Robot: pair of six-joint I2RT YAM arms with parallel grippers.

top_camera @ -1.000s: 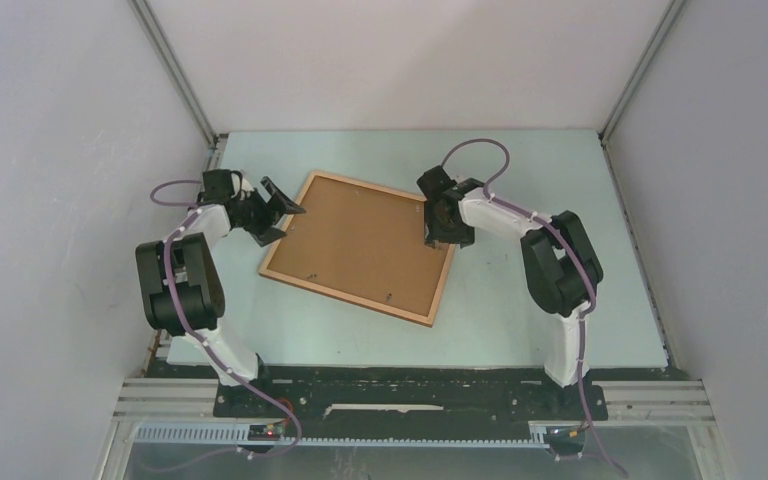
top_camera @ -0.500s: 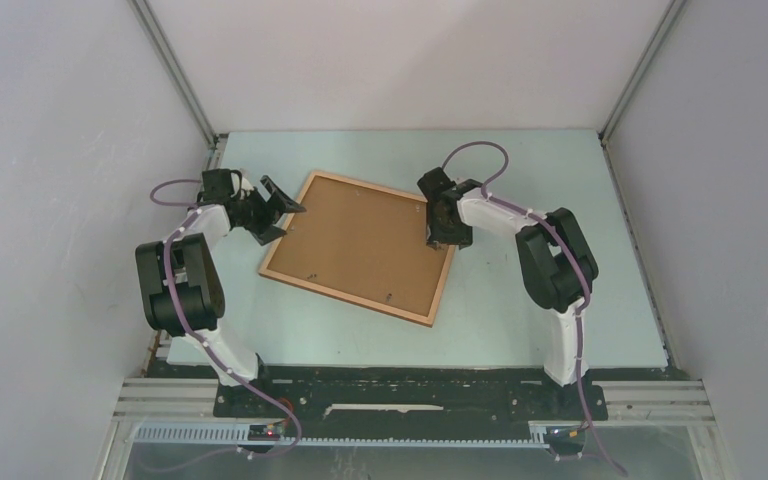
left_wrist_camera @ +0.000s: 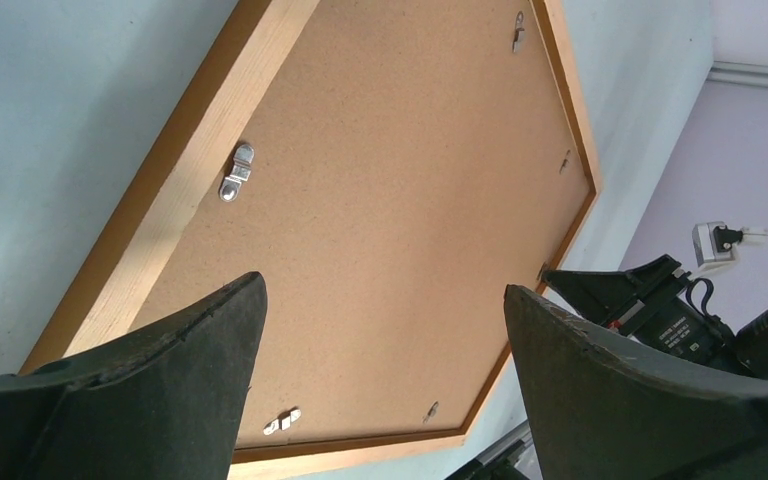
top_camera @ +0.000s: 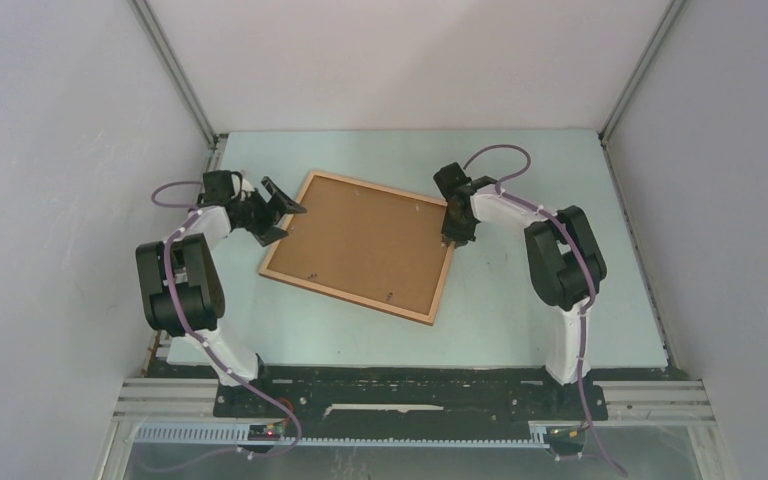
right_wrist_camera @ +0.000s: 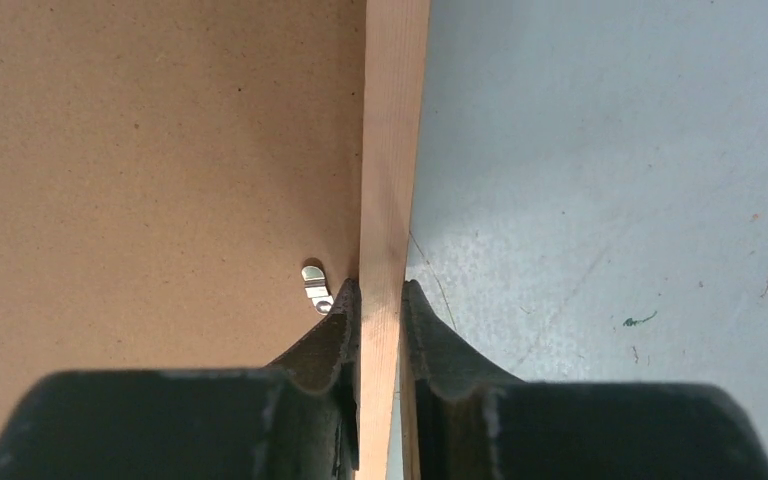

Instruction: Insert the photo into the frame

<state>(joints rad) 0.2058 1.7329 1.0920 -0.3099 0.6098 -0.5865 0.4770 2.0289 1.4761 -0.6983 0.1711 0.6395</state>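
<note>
Shifted since the earlier frame: the right gripper (right_wrist_camera: 380, 292) has been moved outward from the backing board (top_camera: 360, 245) onto the right rail of the frame (top_camera: 346, 299), which is now pinched between its closed jaws. A hold for lifting or steadying is judged likely. The left gripper (left_wrist_camera: 382, 290) is held wide open, gripping nothing, over the middle of the frame's left rail. The frame lies face down on the table.

Counted: one frame, one backing board, no photo visible; whether it lies beneath cannot be told.
</note>
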